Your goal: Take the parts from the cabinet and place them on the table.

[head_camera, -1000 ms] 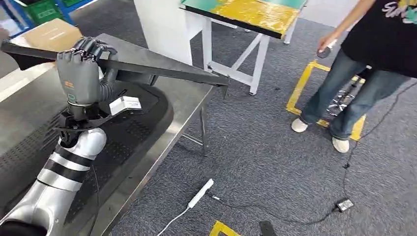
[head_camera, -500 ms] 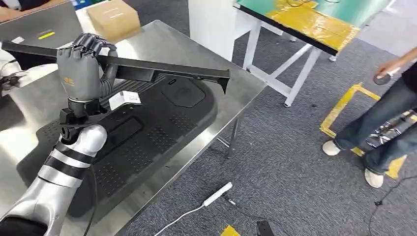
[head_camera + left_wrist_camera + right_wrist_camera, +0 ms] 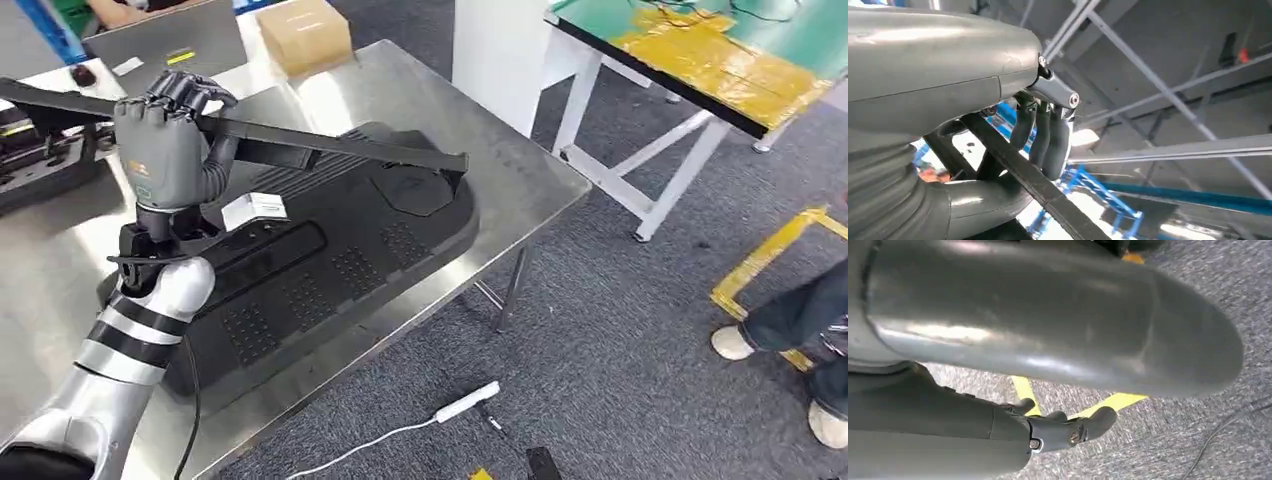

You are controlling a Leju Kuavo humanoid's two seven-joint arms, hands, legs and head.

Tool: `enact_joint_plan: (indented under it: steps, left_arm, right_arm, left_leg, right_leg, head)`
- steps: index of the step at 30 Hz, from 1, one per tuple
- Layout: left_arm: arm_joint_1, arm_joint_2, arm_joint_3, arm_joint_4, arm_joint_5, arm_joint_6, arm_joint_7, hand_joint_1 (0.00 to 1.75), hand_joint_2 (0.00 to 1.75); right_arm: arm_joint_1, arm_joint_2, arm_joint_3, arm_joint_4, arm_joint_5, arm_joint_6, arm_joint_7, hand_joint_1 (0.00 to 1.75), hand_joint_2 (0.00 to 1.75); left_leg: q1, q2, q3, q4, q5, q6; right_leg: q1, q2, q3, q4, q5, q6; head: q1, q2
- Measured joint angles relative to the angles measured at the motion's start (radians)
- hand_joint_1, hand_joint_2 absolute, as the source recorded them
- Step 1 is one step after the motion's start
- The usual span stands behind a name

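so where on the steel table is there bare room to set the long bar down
Bare steel shows on the table along its right edge beside the black tray, and at the far end between the tray and the cardboard box. The near-left strip by the left arm is also bare. The middle is crowded by the tray; the far-left holds another black part. The left hand holds the bar above the tray.

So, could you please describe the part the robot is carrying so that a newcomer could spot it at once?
Start at the steel table with the big black moulded panel lying on it. Above that panel the left hand grips a long black bar. Unlike the broad, flat panel, it is thin, straight and held in the air, with a downturned tip at its right end.
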Motion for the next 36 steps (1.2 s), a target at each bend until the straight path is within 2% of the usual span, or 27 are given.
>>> enact_joint_plan:
  steps: [1,2,3,4,5,6,7,9,10,11,12,13,14,15,16,17,19,20,21,22,23,26,30,36]
  left_arm:
    - [0.001,0.000,0.000,0.001,0.000,0.000,0.000,1.75,1.75]
    - [0.000,0.000,0.000,0.000,0.000,0.000,0.000,1.75,1.75]
    - [-0.001,0.000,0.000,0.000,0.000,0.000,0.000,1.75,1.75]
    - [-0.003,0.000,0.000,-0.001,0.000,0.000,0.000,1.75,1.75]
    - [-0.007,0.000,0.000,-0.001,0.000,0.000,0.000,1.75,1.75]
    - [-0.009,-0.001,-0.001,-0.002,0.000,0.000,0.000,1.75,1.75]
    - [-0.008,0.000,-0.001,-0.002,0.002,0.000,0.000,1.75,1.75]
    - [-0.008,0.002,0.000,-0.002,0.002,-0.001,0.000,1.75,1.75]
    - [-0.009,0.003,0.001,-0.003,0.002,-0.001,0.000,1.75,1.75]
    - [-0.012,0.003,0.001,-0.005,0.003,-0.001,0.000,1.75,1.75]
    - [-0.013,-0.002,0.000,-0.005,0.003,-0.002,0.000,1.75,1.75]
    - [-0.012,-0.006,0.000,-0.005,0.003,-0.002,0.000,1.75,1.75]
    - [-0.009,-0.008,0.000,-0.004,0.003,-0.003,0.000,1.75,1.75]
    - [-0.006,-0.008,0.000,-0.004,0.003,-0.003,0.000,1.75,1.75]
    - [-0.002,-0.008,0.000,-0.004,0.003,-0.004,0.000,1.75,1.75]
    - [-0.001,-0.008,0.000,-0.005,0.006,-0.004,0.000,1.75,1.75]
    - [-0.001,-0.008,0.000,-0.005,0.009,-0.004,0.000,1.75,1.75]
    - [-0.002,-0.008,0.000,-0.008,0.011,-0.004,0.000,1.75,1.75]
    - [-0.002,-0.008,0.000,-0.010,0.012,-0.004,-0.001,1.75,1.75]
    - [-0.002,-0.008,0.000,-0.011,0.013,-0.004,-0.001,1.75,1.75]
    - [-0.002,-0.008,0.000,-0.012,0.013,-0.004,-0.001,1.75,1.75]
    - [-0.002,-0.008,0.000,-0.012,0.016,-0.010,-0.001,1.75,1.75]
    - [-0.005,-0.017,-0.004,-0.013,0.019,-0.014,-0.003,1.75,1.75]
    - [-0.008,-0.026,-0.013,-0.013,0.019,-0.022,-0.006,1.75,1.75]
  right_arm:
    - [-0.001,0.000,0.000,0.000,0.000,0.000,0.000,0.00,0.00]
    - [-0.002,0.001,0.000,0.000,0.000,0.001,0.000,0.00,0.00]
    - [-0.003,0.002,0.000,0.000,0.000,0.001,0.000,0.00,0.00]
    - [-0.003,0.003,0.000,0.000,0.000,0.003,0.000,0.00,0.00]
    - [-0.003,0.001,0.000,0.000,0.000,0.004,0.000,0.00,0.00]
    - [-0.004,0.002,0.000,0.000,0.000,0.005,0.000,0.00,0.00]
    - [-0.004,0.002,0.000,0.000,0.000,0.005,0.000,0.00,0.00]
    - [-0.005,0.000,-0.001,0.000,0.000,0.005,0.000,0.00,0.00]
    - [-0.008,0.000,-0.001,-0.001,0.000,0.004,0.000,0.00,0.00]
    - [-0.008,0.000,-0.001,-0.001,0.000,0.002,-0.002,0.00,0.00]
    - [-0.007,0.000,-0.001,-0.001,-0.002,-0.001,-0.005,0.00,0.00]
    - [-0.006,0.000,-0.002,-0.001,-0.005,-0.004,-0.007,0.00,0.00]
    - [-0.005,0.000,-0.003,-0.001,-0.008,-0.008,-0.008,0.00,0.00]
    - [-0.003,0.001,-0.005,-0.001,-0.009,-0.011,-0.010,0.00,0.00]
    - [-0.002,0.001,-0.008,-0.001,-0.012,-0.011,-0.010,0.00,0.00]
    - [-0.002,0.001,-0.011,-0.001,-0.014,-0.011,-0.011,0.00,0.00]
    - [-0.004,0.000,-0.016,-0.001,-0.016,-0.011,-0.014,0.00,0.00]
    - [-0.006,0.000,-0.018,-0.001,-0.018,-0.011,-0.015,0.00,0.00]
    - [-0.006,0.000,-0.018,-0.001,-0.018,-0.010,-0.016,0.00,0.00]
    - [-0.007,0.001,-0.019,-0.001,-0.018,-0.010,-0.016,0.00,0.00]
    - [-0.007,0.002,-0.019,-0.001,-0.018,-0.010,-0.017,0.00,0.00]
    - [-0.007,0.002,-0.024,-0.001,-0.019,-0.005,-0.017,0.00,0.00]
    - [-0.008,0.002,-0.029,-0.001,-0.027,0.016,0.005,0.00,0.00]
    - [-0.008,0.002,-0.035,-0.001,-0.030,0.029,0.018,0.00,0.00]
  left_leg:
    - [0.002,0.002,0.011,-0.019,0.017,-0.001]
    - [0.002,0.007,0.043,-0.076,0.049,-0.001]
    - [0.002,0.022,0.091,-0.163,0.089,0.001]
    - [0.001,0.058,0.147,-0.258,0.124,0.003]
    - [-0.016,0.122,0.165,-0.291,0.102,0.004]
    - [-0.013,0.097,0.162,-0.296,0.109,0.020]
    - [-0.016,0.084,0.159,-0.296,0.108,0.024]
    - [-0.020,0.055,0.152,-0.299,0.112,0.036]
    - [-0.008,0.040,0.156,-0.307,0.119,0.046]
    - [-0.008,0.027,0.154,-0.308,0.122,0.051]
    - [-0.007,0.019,0.152,-0.308,0.125,0.058]
    - [-0.007,0.003,0.150,-0.308,0.126,0.060]
    - [-0.007,-0.008,0.148,-0.308,0.127,0.061]
    - [-0.008,-0.020,0.147,-0.308,0.128,0.062]
    - [-0.008,-0.031,0.148,-0.307,0.128,0.062]
    - [-0.008,-0.038,0.149,-0.307,0.129,0.062]
    - [-0.008,-0.050,0.151,-0.307,0.130,0.059]
    - [-0.009,-0.052,0.150,-0.307,0.131,0.057]
    - [-0.016,-0.056,0.147,-0.303,0.131,0.052]
    - [-0.019,-0.055,0.144,-0.301,0.131,0.051]
    - [-0.018,-0.054,0.143,-0.303,0.133,0.061]
    - [-0.016,-0.048,0.148,-0.309,0.136,0.057]
    - [-0.013,-0.047,0.150,-0.313,0.139,0.052]
    - [-0.012,-0.046,0.148,-0.314,0.140,0.047]
  right_leg:
    - [0.000,-0.014,0.000,0.000,-0.001,0.000]
    - [0.000,-0.028,0.002,0.001,-0.002,-0.001]
    - [0.000,-0.040,0.005,0.001,-0.005,0.001]
    - [0.001,-0.052,0.010,0.002,-0.009,0.005]
    - [0.012,-0.062,0.011,0.002,-0.013,0.011]
    - [0.021,-0.074,0.010,0.006,-0.016,0.015]
    - [0.021,-0.085,0.013,0.003,-0.017,0.018]
    - [0.021,-0.114,0.016,-0.001,-0.018,0.023]
    - [0.019,-0.092,0.005,0.006,-0.027,0.033]
    - [0.013,-0.023,-0.003,0.037,-0.048,0.031]
    - [0.012,0.017,-0.036,0.110,-0.084,0.024]
    - [0.012,0.032,-0.076,0.193,-0.116,0.018]
    - [0.012,0.038,-0.115,0.270,-0.142,0.017]
    - [0.012,0.039,-0.143,0.320,-0.152,0.020]
    - [0.012,0.040,-0.148,0.319,-0.143,0.026]
    - [0.012,0.040,-0.129,0.268,-0.114,0.035]
    - [0.010,0.043,-0.048,0.089,-0.036,0.046]
    - [0.009,0.052,-0.016,0.018,-0.014,0.043]
    - [0.013,0.053,-0.009,0.007,-0.009,0.035]
    - [0.009,0.051,-0.009,0.002,-0.005,0.034]
    - [0.010,0.052,-0.010,0.003,-0.003,0.036]
    - [0.015,0.055,-0.011,0.003,0.001,0.029]
    - [0.017,0.056,-0.013,0.004,0.003,0.025]
    - [0.018,0.056,-0.015,0.005,0.002,0.024]
  head:
    - [0.001,0.000]
    - [0.000,0.000]
    - [0.000,0.000]
    - [0.000,0.000]
    - [-0.002,0.000]
    - [0.000,0.000]
    - [0.004,0.000]
    - [0.002,0.000]
    - [0.004,0.000]
    - [0.005,0.000]
    - [0.009,0.000]
    - [0.014,0.000]
    - [0.015,0.000]
    - [0.014,0.000]
    - [0.014,0.000]
    - [0.015,0.000]
    - [0.015,0.000]
    - [0.015,0.000]
    - [0.013,0.000]
    - [0.011,0.000]
    - [0.012,0.000]
    - [0.012,0.000]
    - [0.012,0.000]
    - [0.013,0.000]
